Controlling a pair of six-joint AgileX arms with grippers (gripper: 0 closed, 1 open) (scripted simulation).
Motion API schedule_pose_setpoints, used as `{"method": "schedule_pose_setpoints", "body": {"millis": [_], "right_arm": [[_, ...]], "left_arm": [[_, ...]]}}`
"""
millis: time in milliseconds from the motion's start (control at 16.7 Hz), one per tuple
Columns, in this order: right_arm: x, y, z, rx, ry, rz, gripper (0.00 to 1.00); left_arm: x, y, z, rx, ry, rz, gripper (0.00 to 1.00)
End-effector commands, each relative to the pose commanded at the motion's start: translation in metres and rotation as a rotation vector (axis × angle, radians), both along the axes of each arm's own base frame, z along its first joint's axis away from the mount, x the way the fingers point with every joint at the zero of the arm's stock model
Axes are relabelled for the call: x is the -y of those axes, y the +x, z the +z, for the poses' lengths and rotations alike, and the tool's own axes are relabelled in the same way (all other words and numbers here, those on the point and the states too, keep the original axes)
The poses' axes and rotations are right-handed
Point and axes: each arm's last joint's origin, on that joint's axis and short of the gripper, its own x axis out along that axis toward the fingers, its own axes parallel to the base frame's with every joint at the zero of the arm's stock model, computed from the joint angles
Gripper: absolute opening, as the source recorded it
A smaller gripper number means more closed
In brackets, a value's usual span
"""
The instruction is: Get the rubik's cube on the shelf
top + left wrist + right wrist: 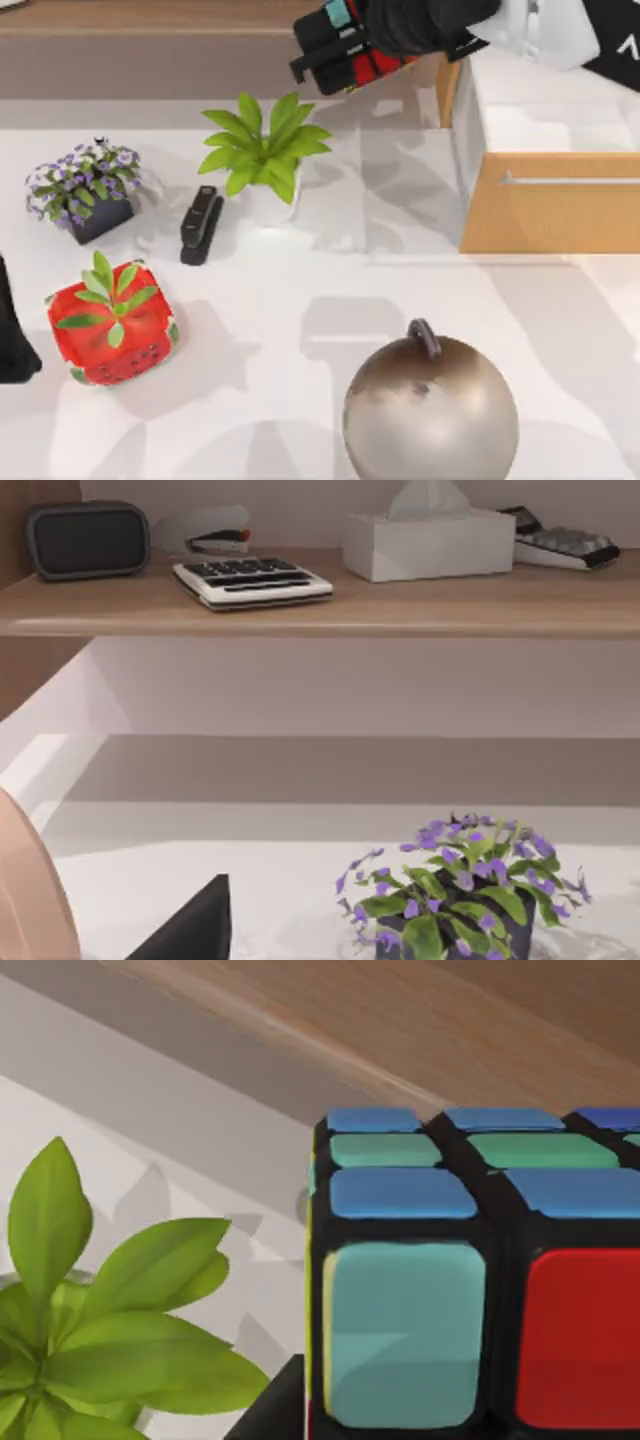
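Our right gripper (335,50) is closing its black fingers (312,62) on the rubik's cube (352,45), and we are holding it in the air at the back of the table, just in front of the shelf (150,15) edge. From above, a teal sticker and red stickers of the cube are showing between the fingers. In the right wrist view the cube (470,1270) is sitting very near to the camera, with blue, green, teal and red stickers in a black grid, and the light-brown shelf board (420,1020) is passing behind it. The cube is not resting on the board; it is hanging above the white table (330,300), close to the green leafy plant (262,150).

Beside the right gripper, on the right side of the table, the orange-tan drawer cabinet (545,215) is standing with its drawer open and its silver bar handle (570,181) facing the front.

Our left arm (12,335) is staying at the left edge of the table, and we cannot tell how its fingers are standing. Its wrist camera is looking at the shelf (320,605), where a dark speaker (88,538), a calculator (252,580) and a tissue box (428,540) are lying, and at the purple flower pot (465,900) below.

On the table we are also seeing the purple flower pot (85,190), a black stapler (200,225), the red fruit-patterned pot with a green plant and a metallic ball with a handle (430,415).
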Motion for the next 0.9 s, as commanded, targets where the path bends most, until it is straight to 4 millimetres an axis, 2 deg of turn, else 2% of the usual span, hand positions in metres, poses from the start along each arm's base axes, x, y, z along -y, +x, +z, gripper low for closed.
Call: {"method": "schedule_pose_setpoints", "body": {"millis": [240,420,660,900], "right_arm": [[-0.045,-0.009,-0.028,0.220,0.065,0.016,0.00],[-0.069,-0.014,-0.052,0.377,0.125,-0.015,0.00],[-0.087,-0.018,-0.081,0.558,0.213,-0.101,0.00],[-0.091,-0.020,-0.105,0.693,0.293,-0.207,0.00]], "left_arm": [[0.000,0.000,0.000,0.000,0.000,0.000,1.00],[0.000,0.000,0.000,0.000,0.000,0.000,1.00],[0.000,0.000,0.000,0.000,0.000,0.000,1.00],[0.000,0.000,0.000,0.000,0.000,0.000,1.00]]}}
